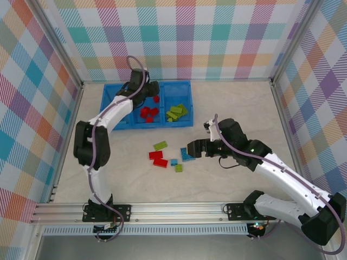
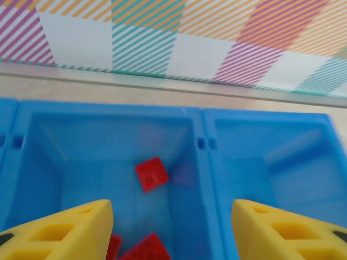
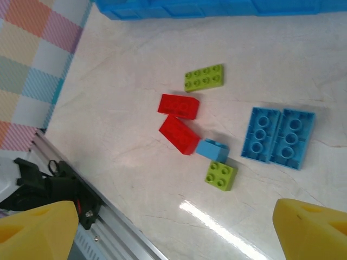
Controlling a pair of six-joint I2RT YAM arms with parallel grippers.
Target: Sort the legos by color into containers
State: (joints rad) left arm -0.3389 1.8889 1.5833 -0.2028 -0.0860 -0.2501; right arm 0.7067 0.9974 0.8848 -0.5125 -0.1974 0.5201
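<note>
Left gripper (image 2: 172, 208) of mine hangs with fingers apart and empty over the middle compartment of the bright blue plastic tray (image 2: 201, 162), with a square red studded brick (image 2: 151, 174) below and ahead of it. Right gripper (image 3: 173, 216), spread wide and empty, is the nearer one to the loose bricks on the table (image 3: 135, 184). Two upturned light-blue bricks (image 3: 277, 138) lie side by side ahead and to its right, long axes pointing away from it. Whether they are joined I cannot tell. From above, my left arm hides part of the tray's leftmost compartment.
</note>
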